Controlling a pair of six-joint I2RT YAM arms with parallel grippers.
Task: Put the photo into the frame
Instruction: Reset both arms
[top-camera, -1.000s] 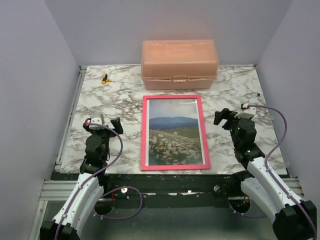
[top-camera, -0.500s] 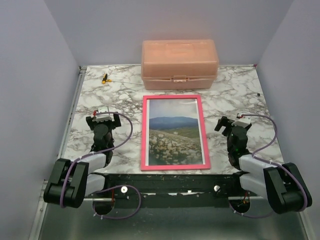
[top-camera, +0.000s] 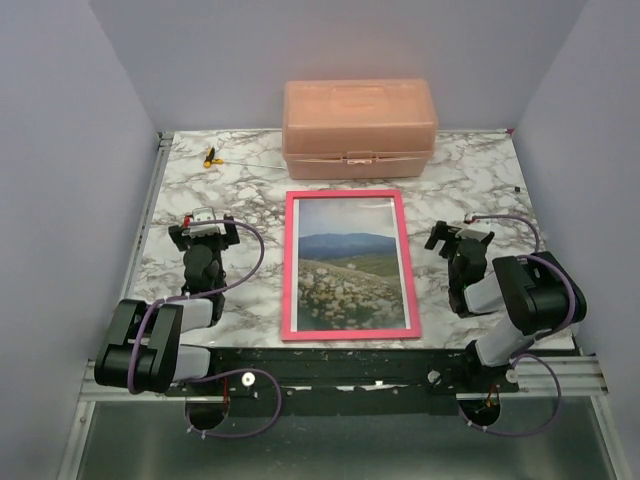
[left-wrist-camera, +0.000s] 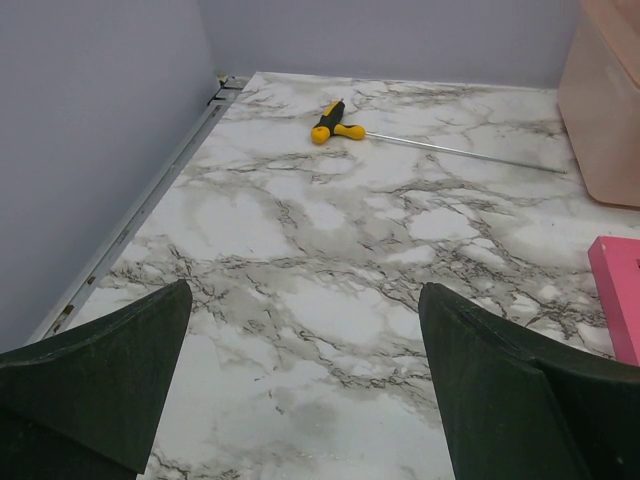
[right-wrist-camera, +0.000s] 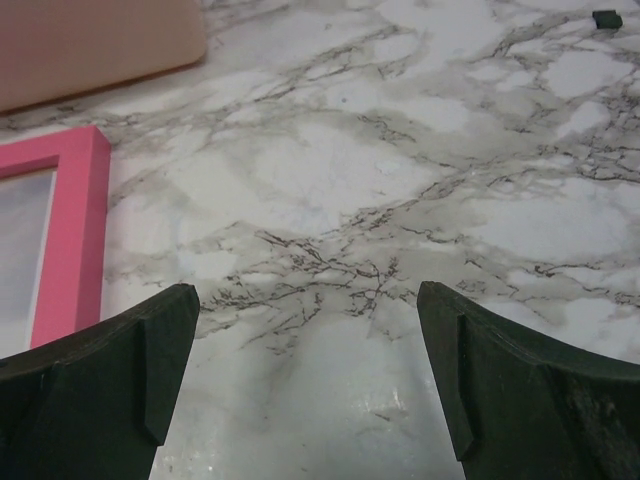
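The frame (top-camera: 347, 334) with its pink border lies flat in the middle of the marble table, long side running front to back. The photo (top-camera: 348, 262) of blue sky, hills and a flowery meadow shows inside its border. My left gripper (top-camera: 205, 232) hangs above the table left of the frame, open and empty; its dark fingers (left-wrist-camera: 505, 385) stand wide apart over bare marble. My right gripper (top-camera: 457, 238) sits right of the frame, open and empty as well. The frame's pink edge (right-wrist-camera: 72, 230) shows at the left of the right wrist view.
A salmon-pink lidded box (top-camera: 358, 128) stands at the back centre, just behind the frame. A yellow-and-black handled tool (top-camera: 210, 156) with a thin metal shaft lies at the back left. Grey walls close in both sides and the back.
Both arms have folded back and down toward their bases, and the right gripper has sunk close to the table. The frame and photo have not moved.
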